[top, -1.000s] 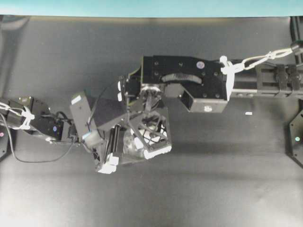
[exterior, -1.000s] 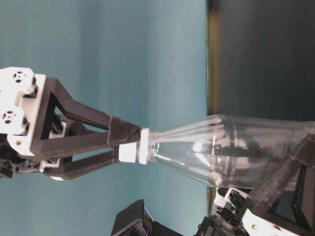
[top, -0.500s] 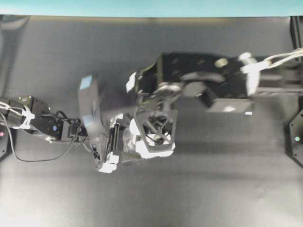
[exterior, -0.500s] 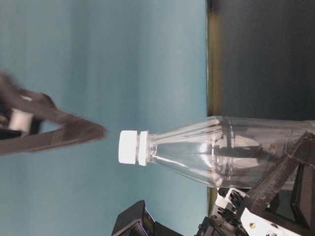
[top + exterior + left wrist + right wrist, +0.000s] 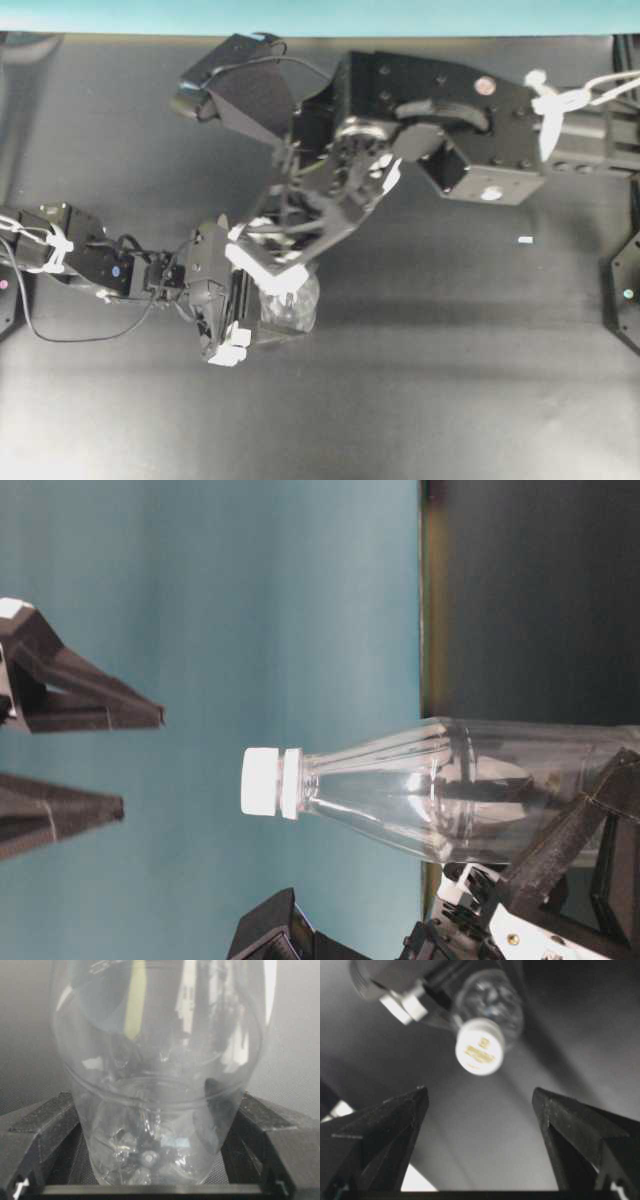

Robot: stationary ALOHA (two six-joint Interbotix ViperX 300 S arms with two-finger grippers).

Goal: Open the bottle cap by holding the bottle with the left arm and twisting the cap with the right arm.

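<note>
The clear plastic bottle stands on the dark table with my left gripper shut on its lower body, one black finger pressed against each side. In the overhead view the bottle shows just past the left gripper. The white cap sits on the bottle's neck. My right gripper hovers above it, open, with a clear gap between its tips and the cap. The right wrist view shows the cap beyond the wide-spread right gripper. In the overhead view the right gripper covers the cap.
A small white scrap lies on the dark table to the right. A teal wall runs along the far edge. A black fixture sits at the right border.
The right gripper has let go of the cap, opened wide and drawn back above it, its wrist turning. The bottle and the left gripper have stayed put.
</note>
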